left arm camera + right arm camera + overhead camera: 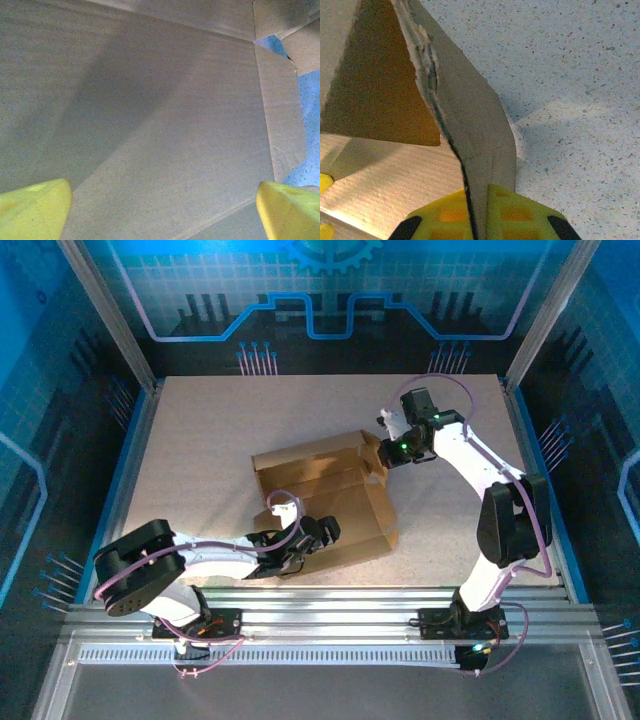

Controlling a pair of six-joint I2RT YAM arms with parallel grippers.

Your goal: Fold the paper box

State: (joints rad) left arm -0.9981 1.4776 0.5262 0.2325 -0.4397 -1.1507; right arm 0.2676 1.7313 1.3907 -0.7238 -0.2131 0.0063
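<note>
Paper box (pixel 325 495) of plain brown cardboard lay part-folded near the middle of a pale speckled table (pixel 200 440), seen from the camera above. Its far panels stood raised while a wide flat panel spread toward the near edge. The left gripper (pixel 328 530) reached in low from the near left and sat over the near part of the cardboard. The right gripper (pixel 385 452) met the box at its far right corner, where a small flap stood up. Blue patterned walls (pixel 60 440) closed in the table on three sides.

From the left wrist, the paper box (pixel 150 115) was a broad ribbed cardboard surface very close to the lens, with a crease running down its right side. The left gripper (pixel 160 220) stood wide apart, one yellow fingertip (pixel 30 210) at each lower corner, and nothing was caught between them.

From the right wrist, an upright flap of the paper box (pixel 470 125) ran edge-on toward the lens, its cut edge rough and frayed. The right gripper (pixel 477 215) was pinched tight on that flap, a yellow pad (pixel 520 215) pressed against each face of it. Speckled table (pixel 570 100) lay to the right of it.
</note>
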